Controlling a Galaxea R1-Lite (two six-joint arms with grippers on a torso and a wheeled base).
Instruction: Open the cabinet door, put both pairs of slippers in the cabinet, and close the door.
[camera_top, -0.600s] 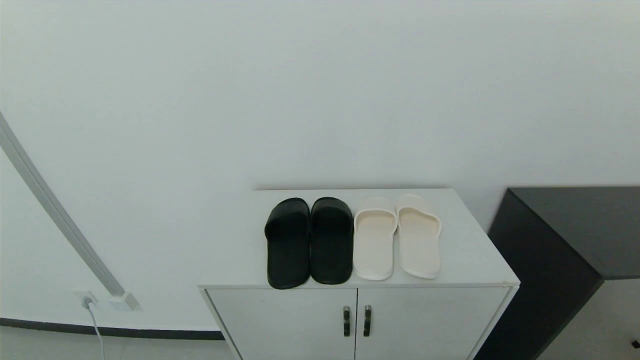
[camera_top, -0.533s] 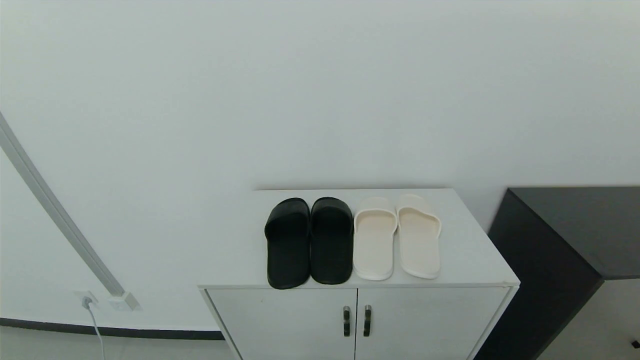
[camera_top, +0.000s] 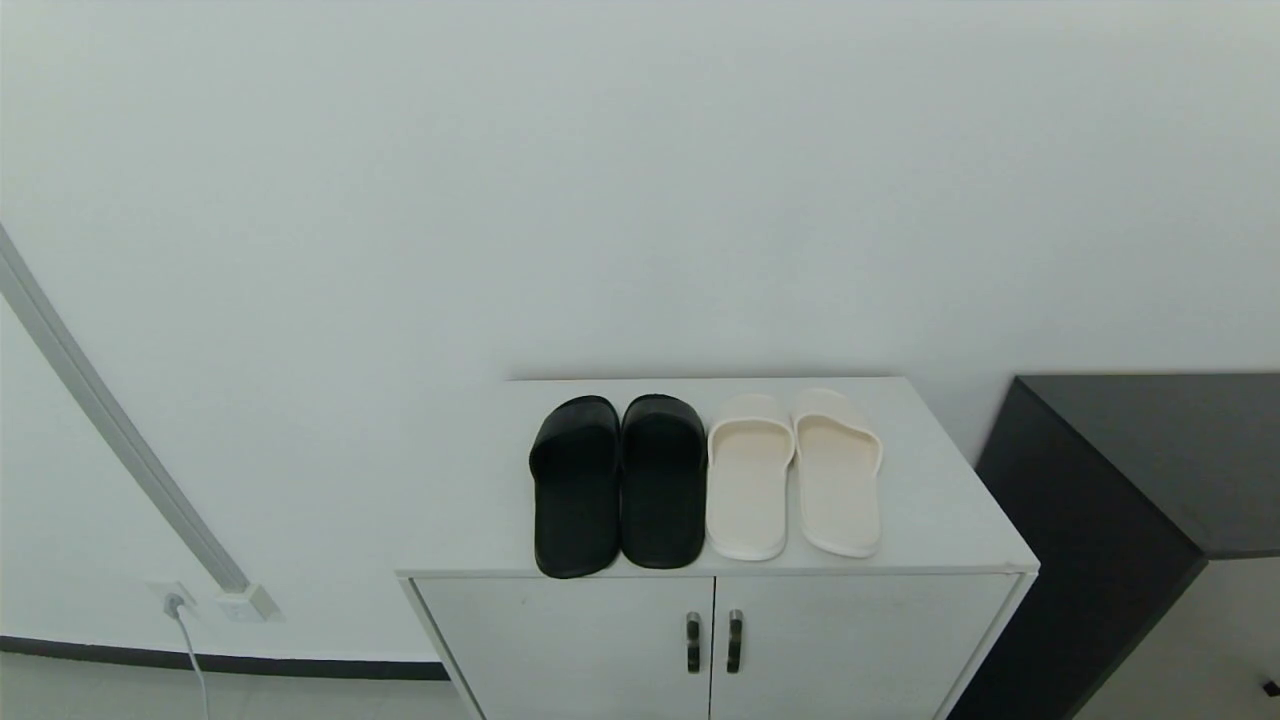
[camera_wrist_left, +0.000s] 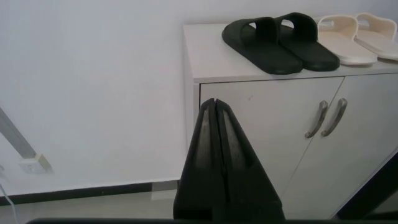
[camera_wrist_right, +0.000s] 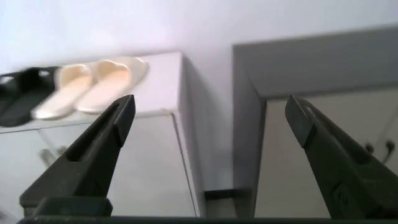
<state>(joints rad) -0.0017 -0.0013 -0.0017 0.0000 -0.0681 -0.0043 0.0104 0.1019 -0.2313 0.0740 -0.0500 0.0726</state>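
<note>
A white cabinet (camera_top: 940, 510) stands against the wall with both doors closed; two dark handles (camera_top: 712, 641) sit side by side at the middle seam. On its top lie a pair of black slippers (camera_top: 618, 484) and, to their right, a pair of cream slippers (camera_top: 795, 473). My left gripper (camera_wrist_left: 215, 102) is shut, fingers pressed together, low in front of the cabinet's left door (camera_wrist_left: 261, 134). My right gripper (camera_wrist_right: 208, 115) is open wide, off the cabinet's right corner (camera_wrist_right: 180, 93), with nothing between its fingers. The cream slippers (camera_wrist_right: 93, 81) show beyond it.
A dark grey cabinet (camera_top: 1130, 500) stands close to the right of the white one. A grey cable duct (camera_top: 110, 420) runs down the wall to a socket with a plugged cord (camera_top: 175, 603) at the lower left. Floor lies open left of the cabinet.
</note>
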